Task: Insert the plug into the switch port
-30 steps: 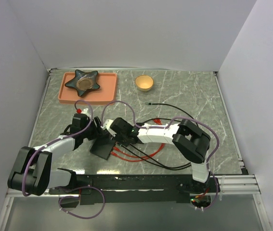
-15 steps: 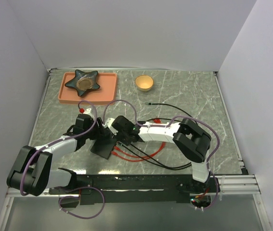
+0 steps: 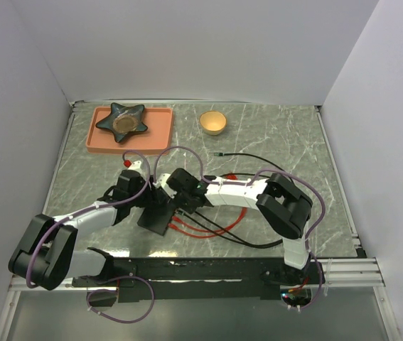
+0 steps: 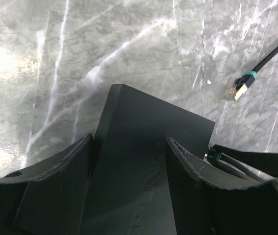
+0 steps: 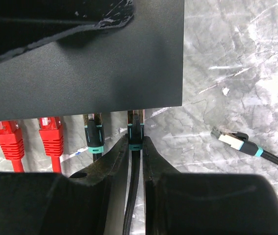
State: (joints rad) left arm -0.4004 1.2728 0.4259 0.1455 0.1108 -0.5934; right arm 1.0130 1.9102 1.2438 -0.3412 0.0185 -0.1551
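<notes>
The flat black switch box (image 3: 156, 213) lies at the near middle of the table. My left gripper (image 4: 129, 142) reaches over the box (image 4: 148, 122) from the left, one finger at its left side, the other over its top. Along the box's (image 5: 80, 63) right edge, two red plugs (image 5: 6, 139) and a teal-collared black plug (image 5: 94, 134) sit in ports. My right gripper (image 5: 136, 141) is shut on another teal-collared plug (image 5: 136, 128), whose tip is in the switch port (image 5: 136, 113) at the edge's far end. From above, the right gripper (image 3: 178, 204) meets the box's right side.
A loose cable plug (image 5: 229, 140) lies on the marble right of the box and also shows as the loose plug (image 4: 240, 88). Red and black cables (image 3: 208, 227) trail toward the near right. A salmon tray (image 3: 158, 135) with a star dish and a yellow bowl (image 3: 213, 122) stand at the back.
My left gripper and the box have shifted a little to the right. The right gripper has stayed on the plug at the box's edge.
</notes>
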